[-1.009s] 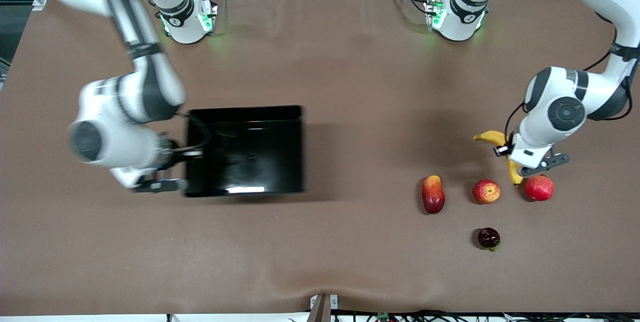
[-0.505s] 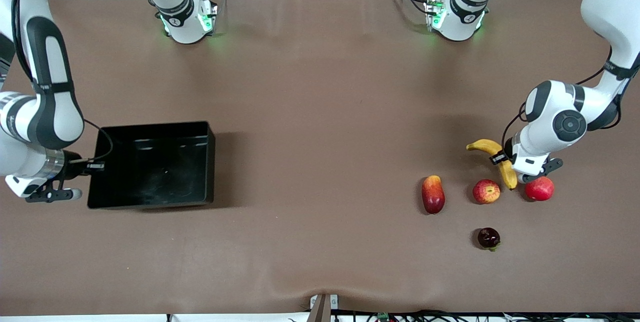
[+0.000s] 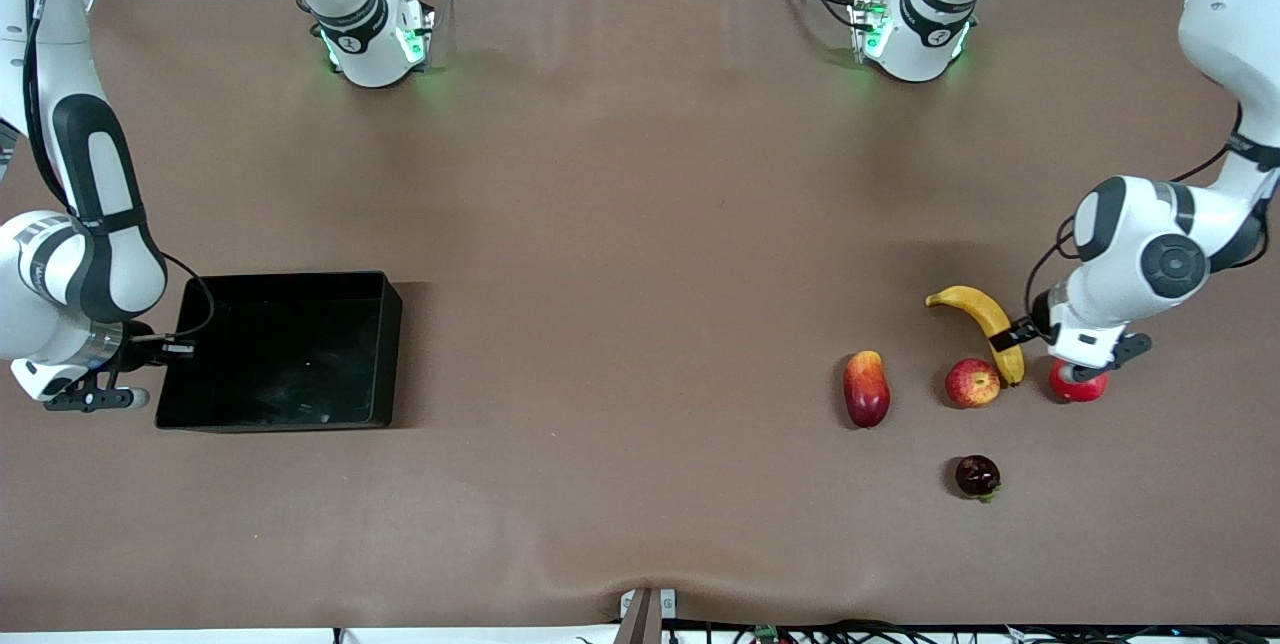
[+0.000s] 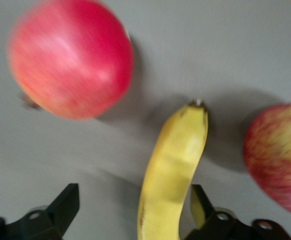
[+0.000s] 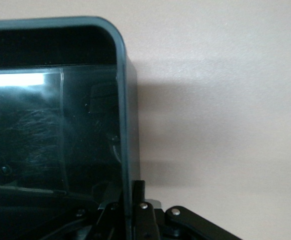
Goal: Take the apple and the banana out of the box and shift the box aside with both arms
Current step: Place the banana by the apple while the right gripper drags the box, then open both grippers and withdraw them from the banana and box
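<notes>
lying out: one banana (image 3: pixel 980 319), one apple (image 3: pixel 972 383), one box (image 3: pixel 275 351).

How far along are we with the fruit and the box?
Done: the apple and banana lie on the table beside each other, and the box is empty at the right arm's end. In hand: the right pincer is shut on the box wall; the left pincer is open around the banana. Left: let go of the box.
</notes>
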`<state>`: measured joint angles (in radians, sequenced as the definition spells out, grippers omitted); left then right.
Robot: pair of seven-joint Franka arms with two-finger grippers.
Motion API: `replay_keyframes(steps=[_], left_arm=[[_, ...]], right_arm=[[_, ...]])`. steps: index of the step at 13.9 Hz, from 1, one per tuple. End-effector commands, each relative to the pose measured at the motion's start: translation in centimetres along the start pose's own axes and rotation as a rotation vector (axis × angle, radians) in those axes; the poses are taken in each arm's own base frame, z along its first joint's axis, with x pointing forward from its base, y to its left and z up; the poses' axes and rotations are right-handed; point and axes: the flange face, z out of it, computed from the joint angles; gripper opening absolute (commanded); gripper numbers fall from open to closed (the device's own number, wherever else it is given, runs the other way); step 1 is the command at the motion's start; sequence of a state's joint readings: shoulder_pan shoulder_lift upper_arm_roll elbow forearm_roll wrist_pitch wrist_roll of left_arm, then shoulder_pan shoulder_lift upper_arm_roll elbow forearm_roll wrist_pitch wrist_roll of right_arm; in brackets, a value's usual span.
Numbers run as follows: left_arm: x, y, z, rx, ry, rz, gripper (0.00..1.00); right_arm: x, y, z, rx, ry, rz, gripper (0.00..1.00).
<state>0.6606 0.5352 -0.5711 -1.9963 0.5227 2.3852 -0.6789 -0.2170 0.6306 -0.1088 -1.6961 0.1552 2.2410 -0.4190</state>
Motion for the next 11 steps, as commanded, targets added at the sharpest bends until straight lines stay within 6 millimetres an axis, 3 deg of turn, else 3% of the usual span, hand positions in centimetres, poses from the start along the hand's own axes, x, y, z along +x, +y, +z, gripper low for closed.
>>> replay_keyframes(steps=[1, 3, 5, 7, 9, 11], left_arm=[[-0.4, 1.5, -8.9, 0.071, 0.101, 0.037, 1.00], [-0.5, 3.7, -14.9, 0.124, 0.115, 0.070, 1.00], [-0.2, 5.4, -21.4, 0.139, 0.079, 0.067, 1.00], [0.6, 5.2, -27.6, 0.103, 0.035, 0.105, 1.00], [0.6, 4.6, -31.3, 0.052, 0.018, 0.189, 1.00], [-0.7, 4.1, -34.8, 0.048, 0.011, 0.230, 1.00]], right_arm=[[0.2, -0.2, 0.0, 0.037, 0.003, 0.050, 0.00], [0.2, -0.1, 0.0, 0.038, -0.002, 0.052, 0.99], [0.1, 0.4, -0.6, 0.036, 0.003, 0.039, 1.00], [0.5, -0.2, -2.5, 0.032, 0.024, -0.002, 1.00], [1.1, -1.3, -6.5, 0.036, 0.038, -0.077, 1.00], [1.6, -4.9, -11.0, 0.034, 0.042, -0.133, 1.00]])
